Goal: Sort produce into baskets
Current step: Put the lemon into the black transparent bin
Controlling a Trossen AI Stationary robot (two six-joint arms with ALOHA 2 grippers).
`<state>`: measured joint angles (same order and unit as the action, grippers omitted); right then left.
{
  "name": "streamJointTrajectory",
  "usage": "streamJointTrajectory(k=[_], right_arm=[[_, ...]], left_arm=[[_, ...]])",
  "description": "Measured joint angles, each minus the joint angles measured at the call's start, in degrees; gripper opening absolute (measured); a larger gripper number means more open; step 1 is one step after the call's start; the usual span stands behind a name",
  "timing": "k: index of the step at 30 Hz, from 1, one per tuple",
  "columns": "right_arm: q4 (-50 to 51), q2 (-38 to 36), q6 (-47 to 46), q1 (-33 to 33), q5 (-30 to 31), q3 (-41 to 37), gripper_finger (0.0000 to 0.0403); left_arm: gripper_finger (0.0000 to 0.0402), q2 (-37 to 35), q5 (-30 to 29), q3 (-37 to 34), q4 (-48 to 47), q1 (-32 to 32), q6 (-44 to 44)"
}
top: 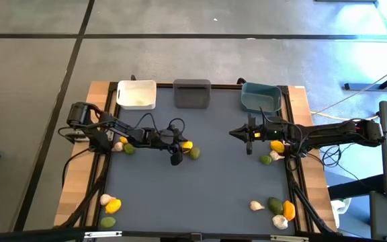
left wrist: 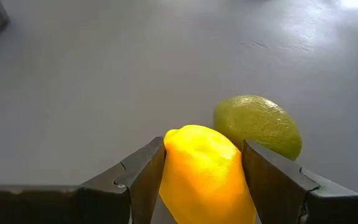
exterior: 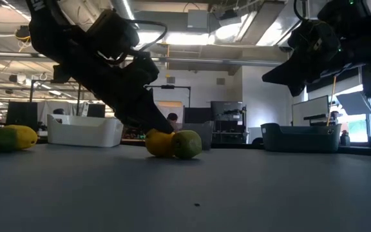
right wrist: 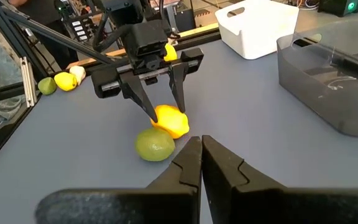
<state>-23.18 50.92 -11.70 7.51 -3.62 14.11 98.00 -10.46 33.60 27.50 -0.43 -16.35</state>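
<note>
Two fruits lie touching near the middle of the tabletop: a yellow lemon and, just beside it, a green lime. The left gripper has its fingers spread around the lemon, one dark finger flat against each flank, so it is pinching the fruit where it rests on the tabletop. From the high view the pair sits close to the table's centre, with the lime at 3 o'clock of the lemon.

By my judgement the lemon is light, firm and slightly waxy, with a rounded body that could roll or squirt out of a shallow pinch; the hold across its widest girth looks right. The lime touching it may get nudged on lift-off.

The right gripper hangs over the tabletop's right half, fingers pressed together and holding nothing, pointing toward the lemon from well apart.

At 12 o'clock, along the far edge, stand the white basket, the dark grey basket and the teal basket. Other produce lies scattered at the tabletop's left and right edges and near corners.
</note>
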Motion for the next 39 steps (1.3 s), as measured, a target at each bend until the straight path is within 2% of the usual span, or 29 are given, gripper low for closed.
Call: streamJointTrajectory(k=[11, 20, 27, 31, 39], right_arm=[[0.0, 0.0, 0.0, 0.0, 0.0, 0.0, 0.0014], [-0.1, 0.0, 0.0, 0.0, 0.0, 0.0, 0.0014], [-0.1, 0.0, 0.0, 0.0, 0.0, 0.0, 0.0014], [-0.1, 0.0, 0.0, 0.0, 0.2, 0.0, 0.0014], [-0.1, 0.0, 0.0, 0.0, 0.4, 0.0, 0.0014]], left_arm=[[0.0211, 0.1, 0.9, -0.1, 0.4, 1.6, -1.7], [0.0271, 0.4, 3.9, -0.4, -1.2, 2.1, -1.8], [0.028, 0.5, 3.9, -0.4, -3.4, 1.9, -2.0], [0.0258, 0.4, 3.8, -0.4, -3.4, 2.0, 0.1], [0.017, 0.3, 3.8, -0.3, -2.4, 2.0, 3.3]])
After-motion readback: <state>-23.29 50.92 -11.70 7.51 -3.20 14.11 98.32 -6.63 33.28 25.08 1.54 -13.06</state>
